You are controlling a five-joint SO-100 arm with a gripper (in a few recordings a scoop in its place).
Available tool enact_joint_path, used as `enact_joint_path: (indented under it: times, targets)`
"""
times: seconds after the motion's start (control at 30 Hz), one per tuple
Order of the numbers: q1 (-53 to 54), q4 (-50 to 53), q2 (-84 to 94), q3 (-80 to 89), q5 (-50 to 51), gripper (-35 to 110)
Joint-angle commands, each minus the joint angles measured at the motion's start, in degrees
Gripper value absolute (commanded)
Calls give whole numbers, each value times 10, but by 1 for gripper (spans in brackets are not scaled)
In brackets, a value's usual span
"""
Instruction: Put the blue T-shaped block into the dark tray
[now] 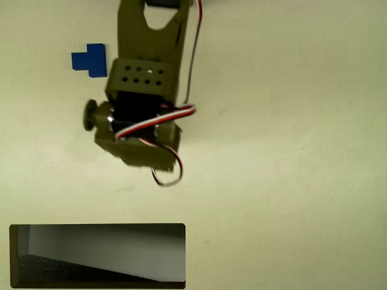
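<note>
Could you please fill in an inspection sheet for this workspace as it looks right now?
Surface: pale cream table, plain and evenly lit.
Job's things: blue T-shaped block lies flat on the table at upper left, outside the tray; dark tray sits at the lower left edge, nothing in it.
Clutter: nothing seen.
Grippers: olive-green arm reaches down from the top edge, right of the block; its fingers are hidden under the arm's body, so state cannot be told.
Cables: red, white and black wires run along the arm and loop below it.
Surroundings: nothing seen.
</note>
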Motion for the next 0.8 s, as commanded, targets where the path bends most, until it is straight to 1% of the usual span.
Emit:
enact_joint_path:
  times: [0.0,0.17,0.23,0.27,0.37,0.47,0.67,0.77]
  targets:
    - [60,8,149,171,-200,0]
    - [175,1,243,349,-439,0]
    - [214,0,262,382,-507,0]
    - [223,0,269,390,-521,0]
    - [206,-1,278,383,-482,0]
    - [175,-1,263,335,-432,0]
    - [170,-5,238,300,-417,0]
    - [165,-24,238,302,-409,0]
